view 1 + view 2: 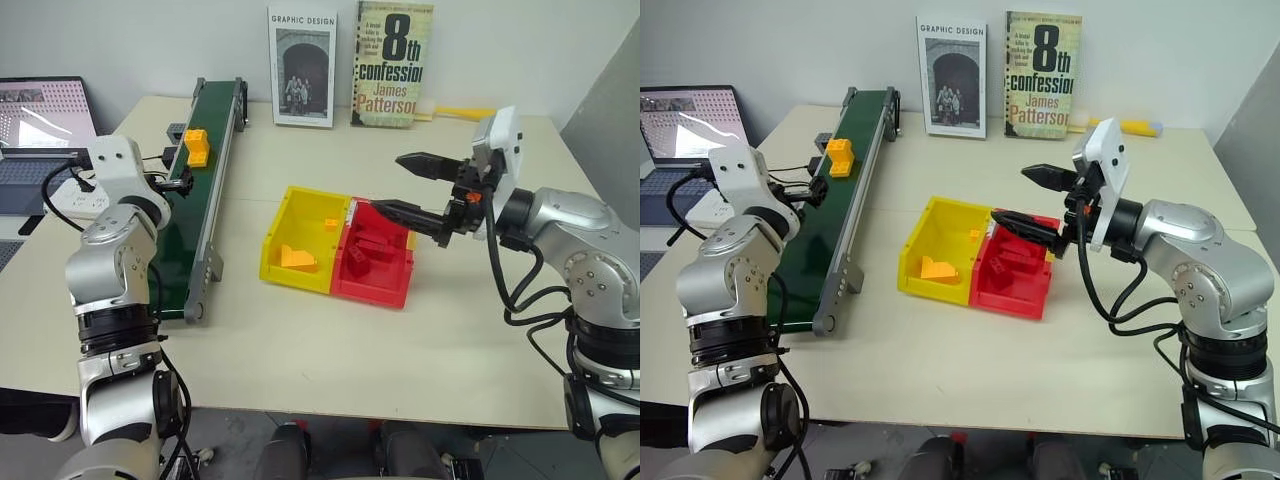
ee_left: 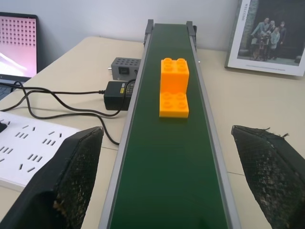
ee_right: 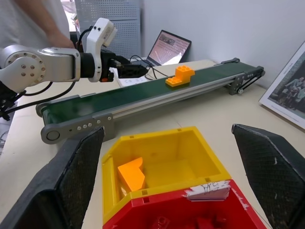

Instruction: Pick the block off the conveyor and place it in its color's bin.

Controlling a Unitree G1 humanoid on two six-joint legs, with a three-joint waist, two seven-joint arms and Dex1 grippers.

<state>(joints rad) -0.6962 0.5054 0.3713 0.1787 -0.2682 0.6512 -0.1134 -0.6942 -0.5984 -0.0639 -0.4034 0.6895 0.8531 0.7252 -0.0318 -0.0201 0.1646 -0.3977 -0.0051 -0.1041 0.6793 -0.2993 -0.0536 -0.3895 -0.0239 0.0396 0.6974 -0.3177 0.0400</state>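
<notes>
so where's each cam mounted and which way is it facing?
Head stereo pair: looks forward and down over the table; both arms show.
Left wrist: looks along the conveyor at the block, between the open left gripper fingers.
Right wrist: faces the bin past the open right gripper.
Shared: block and conveyor appear in all.

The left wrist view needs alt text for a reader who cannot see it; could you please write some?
An orange-yellow studded block sits on the dark-green conveyor, ahead of the open left gripper, whose two black fingers straddle the belt. Beside the belt lie a white power strip and black adapter; a laptop and framed photo stand behind.
</notes>
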